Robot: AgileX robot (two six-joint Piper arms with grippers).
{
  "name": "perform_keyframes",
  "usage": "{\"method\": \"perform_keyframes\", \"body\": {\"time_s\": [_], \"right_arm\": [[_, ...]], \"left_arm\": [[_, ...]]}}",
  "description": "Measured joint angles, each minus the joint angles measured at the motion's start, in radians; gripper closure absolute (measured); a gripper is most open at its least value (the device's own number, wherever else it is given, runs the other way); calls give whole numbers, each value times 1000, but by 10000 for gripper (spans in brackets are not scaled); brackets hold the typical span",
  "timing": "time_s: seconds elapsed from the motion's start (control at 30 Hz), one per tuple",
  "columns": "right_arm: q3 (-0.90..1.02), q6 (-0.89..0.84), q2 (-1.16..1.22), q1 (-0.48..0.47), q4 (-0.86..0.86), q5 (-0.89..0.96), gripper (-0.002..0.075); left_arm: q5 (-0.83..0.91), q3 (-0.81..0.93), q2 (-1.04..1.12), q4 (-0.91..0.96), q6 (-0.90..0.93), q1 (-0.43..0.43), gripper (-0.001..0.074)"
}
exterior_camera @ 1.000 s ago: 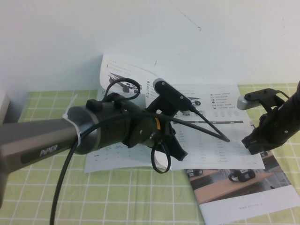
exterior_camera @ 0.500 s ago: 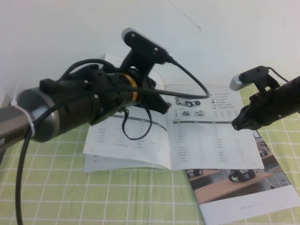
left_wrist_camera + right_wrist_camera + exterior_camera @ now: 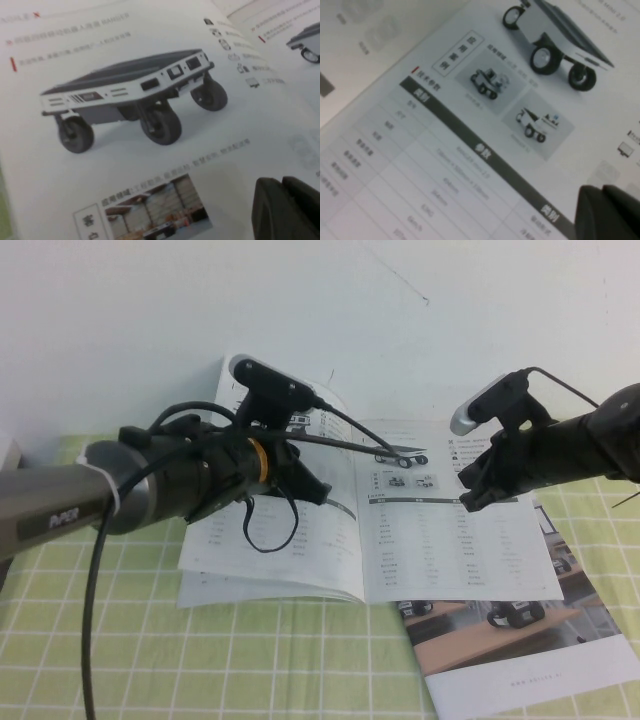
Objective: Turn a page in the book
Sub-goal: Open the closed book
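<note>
The right end effector (image 3: 472, 498) hangs above the right-hand page of the open book, near that page's upper part, and its two dark fingers (image 3: 607, 212) are pressed together with nothing between them. It does not touch the paper. The left end effector (image 3: 318, 487) hovers over the left half of the book, close to the fold; in the left wrist view its dark fingers (image 3: 285, 210) lie against each other, also with nothing held.

The book (image 3: 450, 540) lies open on the counter (image 3: 120, 640), which wears a green cloth with a white grid. The page (image 3: 275, 550) on the left side rests almost flat, printed with pale tables, but its upper part rises up against the white wall. The right-hand page carries small vehicle photos above grey tables with dark header bars. In the left wrist view a big photo of a flat four-wheeled vehicle (image 3: 135, 100) fills the sheet, with red marks and small Chinese characters around it, too blurred to read.

A second brochure (image 3: 520, 650) lies partly under the book's lower right corner. On the left arm's grey sleeve the word "PiPER" (image 3: 66, 521) is readable.
</note>
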Motion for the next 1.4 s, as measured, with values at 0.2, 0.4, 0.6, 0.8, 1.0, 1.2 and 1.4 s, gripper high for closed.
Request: {"method": "perform_keyframes", "body": {"time_s": [0.2, 0.4, 0.6, 0.8, 1.0, 1.2, 1.4], "right_arm": [[0, -2, 19, 1, 1, 11, 729], [0, 79, 24, 2, -54, 107, 729], [-8, 368, 24, 5, -337, 184, 729], [-20, 515, 13, 5, -458, 278, 729], [2, 541, -14, 5, -473, 353, 729], [127, 547, -93, 5, -482, 345, 729], [271, 562, -187, 5, -489, 308, 729]], "left_arm": [[33, 0, 88, 0, -6, -1, 738], [161, 0, 93, -12, -8, -1, 738], [203, 0, 93, -119, 6, -1, 738], [244, 0, 75, -224, 107, -31, 738], [225, 88, 19, -296, 135, -69, 738], [100, 312, -81, -351, 108, -72, 738], [41, 480, -238, -360, 60, -78, 738]]}}
